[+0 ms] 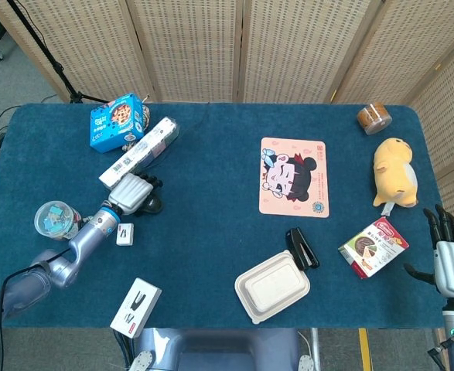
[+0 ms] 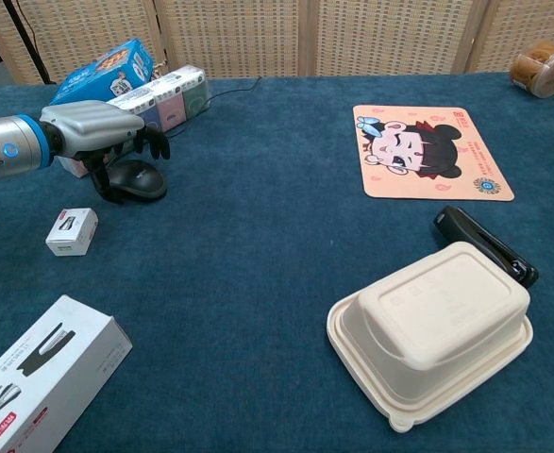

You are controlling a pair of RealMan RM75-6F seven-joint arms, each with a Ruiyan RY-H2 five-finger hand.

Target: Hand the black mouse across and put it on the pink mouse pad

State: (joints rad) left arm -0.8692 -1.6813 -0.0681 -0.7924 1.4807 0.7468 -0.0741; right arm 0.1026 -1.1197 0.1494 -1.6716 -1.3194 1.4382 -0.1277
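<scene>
Left hand [image 2: 102, 132] is arched over the black mouse [image 2: 137, 179], its fingers curled down around the mouse's top and far side. Whether the mouse is actually gripped cannot be told: the fingertips appear to touch it, yet it lies flat on the blue table [image 2: 258, 283]. The pick-up step is judged to be in hand, with the handover and placement not yet done.

Relative to the mouse, the pink mouse pad [image 2: 429, 154] is set well apart on the robot's right, with nothing on it. A firm hold is called for next, then a lift and a carry towards the middle of the table, where the mouse can be taken over. Right hand [image 1: 449, 251] is held well apart from the mouse, at the table's near right corner, with fingers spread and nothing in them.

Just behind the mouse a long tissue pack [image 2: 154, 99] is seen, and a small white box [image 2: 72, 231] lies near its front left.

Much of the mouse is covered by the hand in the head view, the thumb's contact is hidden, and the right hand is missing from the chest view.
</scene>
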